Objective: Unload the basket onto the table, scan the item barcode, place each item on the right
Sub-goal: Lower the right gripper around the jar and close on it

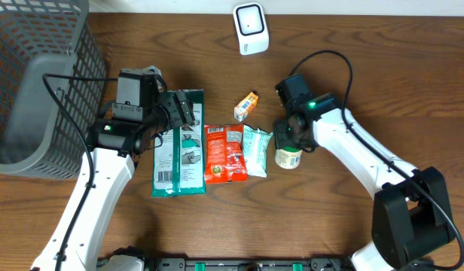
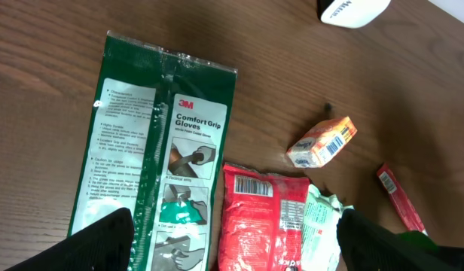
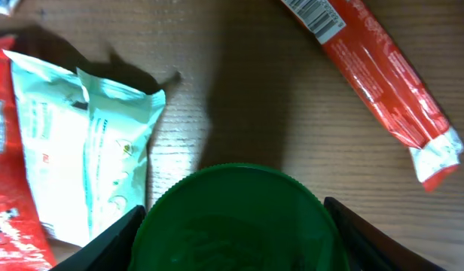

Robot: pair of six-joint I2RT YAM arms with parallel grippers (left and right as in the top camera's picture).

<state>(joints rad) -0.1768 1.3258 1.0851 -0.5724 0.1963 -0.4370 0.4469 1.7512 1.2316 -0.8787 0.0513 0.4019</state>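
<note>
A white barcode scanner (image 1: 251, 28) stands at the table's far edge. A small jar (image 1: 288, 158) with a green lid (image 3: 236, 218) stands upright on the wood. My right gripper (image 3: 233, 229) is down over it, its fingers pressed against both sides of the lid. My left gripper (image 2: 233, 237) hangs open above a green glove package (image 2: 157, 143) and a red snack packet (image 2: 262, 218), holding nothing. The red packet's barcode faces up. The jar's barcode is hidden.
A pale green packet (image 1: 256, 150) lies between the red packet and the jar. A small orange box (image 1: 247, 105) lies behind them, and a red stick pack (image 3: 367, 60) with a barcode lies just past the jar. A grey mesh basket (image 1: 36, 83) fills the far left.
</note>
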